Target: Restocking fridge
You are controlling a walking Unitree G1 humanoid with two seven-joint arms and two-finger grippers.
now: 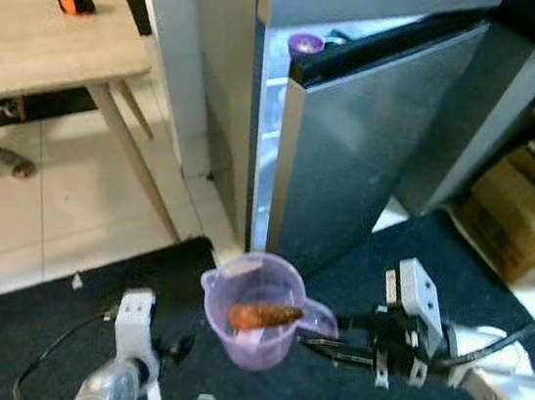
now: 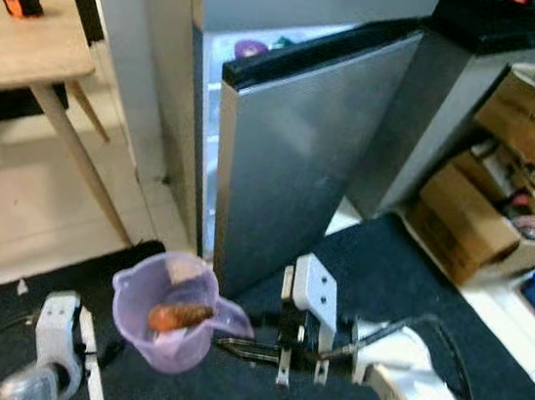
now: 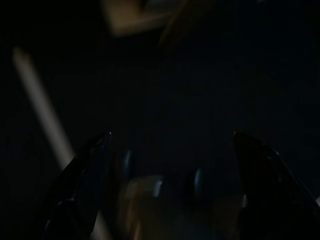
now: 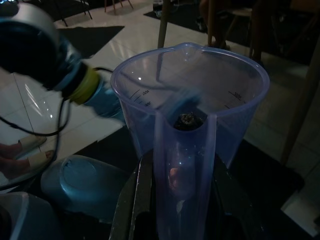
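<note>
The right end effector pinches the purple jug by its handle, carrot inside, low before the ajar fridge door. A tilt could spill the carrot.

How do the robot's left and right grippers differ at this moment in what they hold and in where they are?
The right gripper is shut on the handle of a purple jug with a carrot inside; the left gripper is open and holds nothing. The right gripper reaches forward before the fridge door; the left arm hangs low over the dark mat. Both have two long black fingers.
</note>
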